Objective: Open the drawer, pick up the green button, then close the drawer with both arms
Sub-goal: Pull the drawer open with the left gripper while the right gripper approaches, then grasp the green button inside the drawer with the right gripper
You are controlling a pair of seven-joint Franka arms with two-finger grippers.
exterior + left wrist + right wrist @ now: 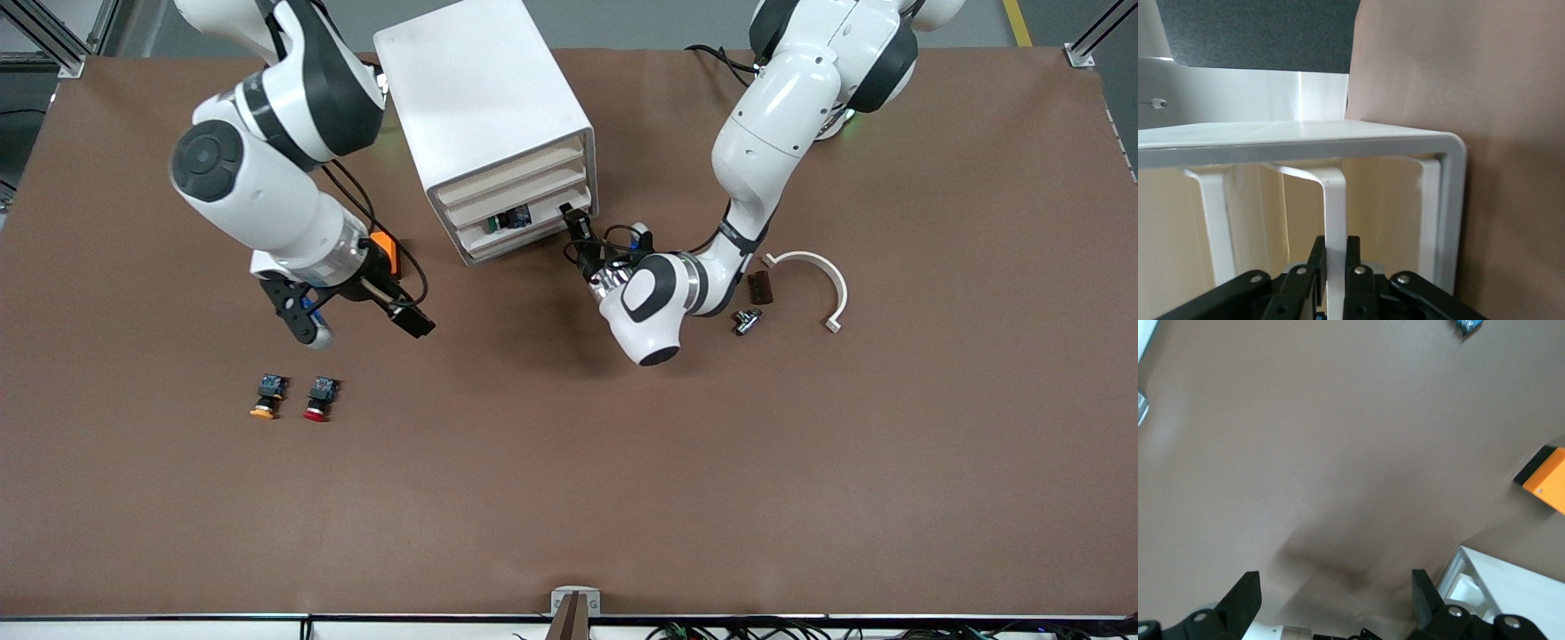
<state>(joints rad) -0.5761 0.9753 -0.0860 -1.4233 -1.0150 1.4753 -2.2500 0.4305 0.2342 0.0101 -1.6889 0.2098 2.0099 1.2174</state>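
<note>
The white cabinet (484,98) stands at the middle of the table near the robots' bases, its three cream drawer fronts stacked one above another. The button (504,220), green cap and blue block, shows through the front of the third drawer (533,222) from the top. My left gripper (573,224) is at that drawer's end toward the left arm. In the left wrist view the left gripper (1333,250) is shut on a thin white strip (1335,200) of the drawer front. My right gripper (356,322) hangs open over bare table beside the cabinet, its fingers (1245,593) wide apart with nothing between them.
An orange-capped button (265,397) and a red-capped button (320,399) lie side by side, nearer the front camera than the right gripper. Toward the left arm's end lie a white curved clamp (813,276), a small brown block (760,287) and a small metal part (747,320).
</note>
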